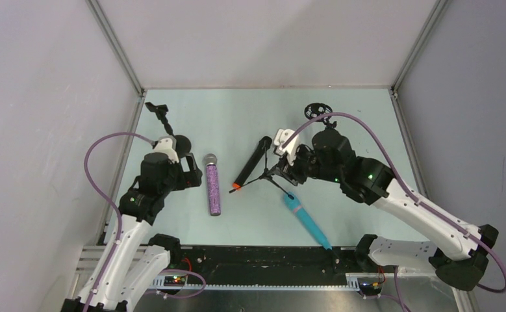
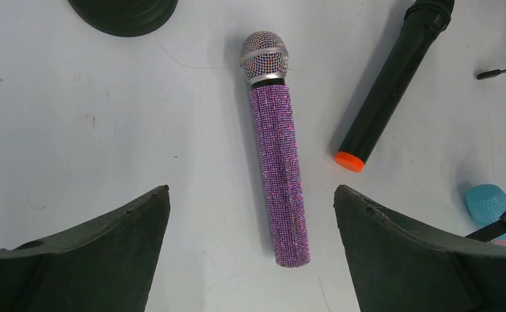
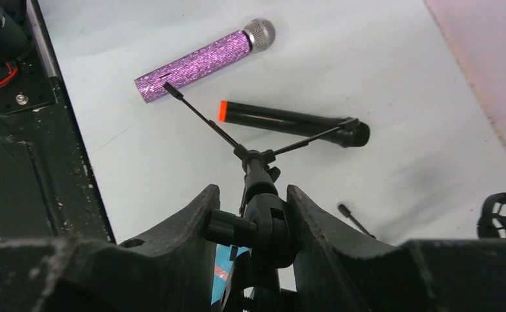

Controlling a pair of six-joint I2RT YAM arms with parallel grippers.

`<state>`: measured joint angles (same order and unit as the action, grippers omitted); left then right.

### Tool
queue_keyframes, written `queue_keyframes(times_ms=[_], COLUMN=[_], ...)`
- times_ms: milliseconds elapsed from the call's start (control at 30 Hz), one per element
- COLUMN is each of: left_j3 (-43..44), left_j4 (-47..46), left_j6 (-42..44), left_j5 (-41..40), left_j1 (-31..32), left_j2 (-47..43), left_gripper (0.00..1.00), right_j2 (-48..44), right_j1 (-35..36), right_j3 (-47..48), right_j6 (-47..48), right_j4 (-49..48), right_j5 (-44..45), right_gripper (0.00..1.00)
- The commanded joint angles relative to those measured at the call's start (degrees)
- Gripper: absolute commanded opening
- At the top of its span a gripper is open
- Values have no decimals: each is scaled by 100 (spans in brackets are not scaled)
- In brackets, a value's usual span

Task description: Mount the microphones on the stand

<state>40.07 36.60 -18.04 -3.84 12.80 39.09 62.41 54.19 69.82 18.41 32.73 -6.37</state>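
Note:
The purple glitter microphone lies flat on the table, its silver mesh head pointing away. My left gripper hovers open to the left of it, not touching. The black microphone with the orange end lies to its right. My right gripper is shut on the swivel joint of the small black tripod stand. The turquoise microphone runs toward the near edge. It lies loose on the table.
A second black stand with a round base is at the back left. A round black holder stands at the back right. The black rail runs along the near edge, and grey walls close in three sides.

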Motion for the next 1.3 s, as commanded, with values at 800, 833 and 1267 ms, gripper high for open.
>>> queue_keyframes(times_ms=[800,833,1267], left_j3=[-34,-39,-35], left_j4=[-98,-100,-97], left_j6=[-145,-141,-164], left_j5=[76,76,98], left_j1=[21,26,23], left_j2=[155,162,221], left_gripper=[100,100,100], right_j2=[-326,-254,167], right_j1=[-2138,-2144,-2139], right_j3=[-743,-747,-734], right_j6=[2111,2205,2618], right_j4=[-531,-471,-200], right_j5=[-2221,-2229,-2098], right_gripper=[0,0,0])
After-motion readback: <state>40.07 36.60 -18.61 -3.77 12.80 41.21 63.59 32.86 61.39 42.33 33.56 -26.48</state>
